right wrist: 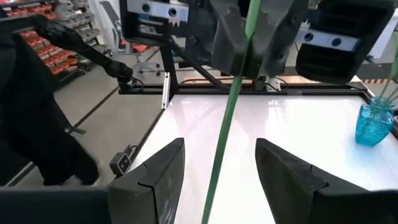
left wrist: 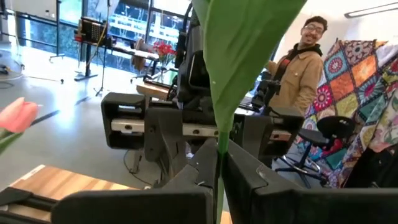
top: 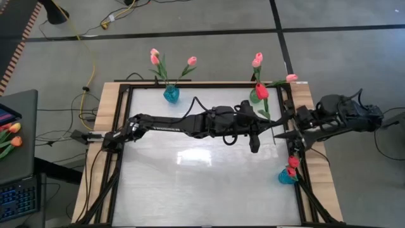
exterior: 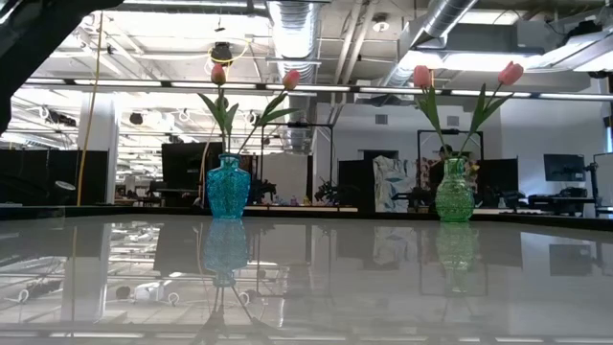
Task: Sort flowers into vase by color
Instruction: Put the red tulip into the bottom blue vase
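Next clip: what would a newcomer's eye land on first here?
The left arm stretched across the table, its pincer shut on a red tulip by the stem, beside the green vase at the far right edge. The right pincer faces it, open around the same stem. Pink tulips stand in the blue vase at the far edge.

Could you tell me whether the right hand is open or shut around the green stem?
Open: the right hand has its fingers spread apart, and the stem passes between them untouched.
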Action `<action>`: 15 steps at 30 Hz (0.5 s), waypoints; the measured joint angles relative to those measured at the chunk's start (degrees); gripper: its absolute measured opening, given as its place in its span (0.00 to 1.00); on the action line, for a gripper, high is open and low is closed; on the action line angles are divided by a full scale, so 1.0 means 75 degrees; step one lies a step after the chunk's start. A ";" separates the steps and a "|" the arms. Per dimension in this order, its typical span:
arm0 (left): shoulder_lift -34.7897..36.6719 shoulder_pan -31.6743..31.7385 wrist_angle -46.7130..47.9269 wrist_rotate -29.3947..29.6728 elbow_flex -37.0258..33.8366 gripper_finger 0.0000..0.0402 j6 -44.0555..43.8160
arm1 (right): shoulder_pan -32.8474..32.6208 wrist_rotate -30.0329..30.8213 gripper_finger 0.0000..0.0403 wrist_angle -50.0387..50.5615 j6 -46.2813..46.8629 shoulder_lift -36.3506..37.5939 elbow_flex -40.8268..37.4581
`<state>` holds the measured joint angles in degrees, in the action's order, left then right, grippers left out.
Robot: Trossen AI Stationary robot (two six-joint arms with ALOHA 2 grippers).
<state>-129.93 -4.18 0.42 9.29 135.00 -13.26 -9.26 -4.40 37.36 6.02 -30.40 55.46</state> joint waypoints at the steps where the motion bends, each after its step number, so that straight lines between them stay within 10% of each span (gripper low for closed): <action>1: 0.0000 0.0008 0.0002 -0.0005 0.0000 0.00 0.0001 | 0.0000 0.0035 0.55 -0.0016 0.0004 -0.0051 0.0000; 15: 0.0000 0.0104 0.0319 -0.0237 0.0000 0.00 0.0099 | 0.0003 0.0212 0.26 -0.0011 -0.0044 -0.0235 -0.0003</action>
<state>-129.93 -3.40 2.81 7.52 135.00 -12.51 -9.23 -2.81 37.28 5.69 -32.16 55.44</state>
